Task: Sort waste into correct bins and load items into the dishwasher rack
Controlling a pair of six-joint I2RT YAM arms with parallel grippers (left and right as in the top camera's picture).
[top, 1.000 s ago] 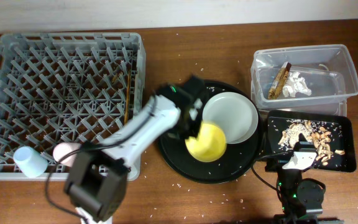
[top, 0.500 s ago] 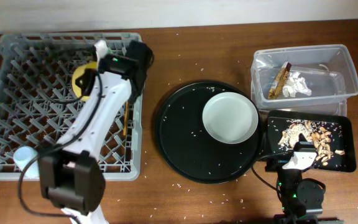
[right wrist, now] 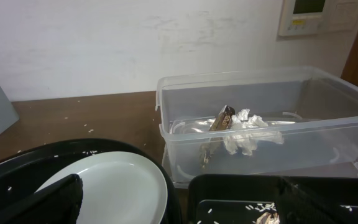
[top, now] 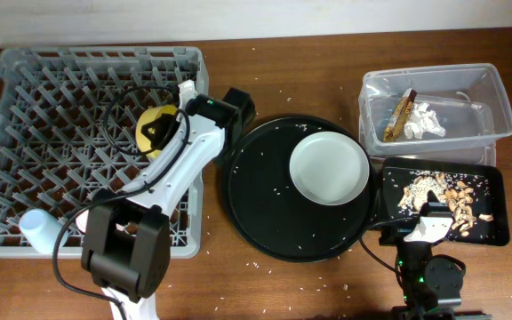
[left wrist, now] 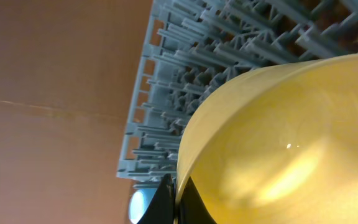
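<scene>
My left gripper [top: 161, 127] is shut on the rim of the small yellow bowl [top: 152, 130] and holds it over the right part of the grey dishwasher rack [top: 25, 116]. In the left wrist view the bowl [left wrist: 278, 143] fills the lower right of the frame, with the fingers [left wrist: 176, 200] pinching its edge. The light blue cup [top: 43, 233] lies in the rack's front left corner. The pale plate [top: 329, 169] sits on the round black tray [top: 265, 222]. My right gripper [top: 425, 227] rests open and empty at the front right. The pink cup and chopsticks are hidden.
The clear tub [top: 487, 89] at the back right holds the snack wrapper [top: 403, 116] and white tissue [top: 429, 120]. The shallow black tray [top: 496, 182] in front of it holds food scraps [top: 438, 196]. Rice grains lie scattered on the table.
My left arm lifted the yellow bowl off the round black tray and carried it left over the rack, then shifted it somewhat right and nearer. The right arm has not moved.
</scene>
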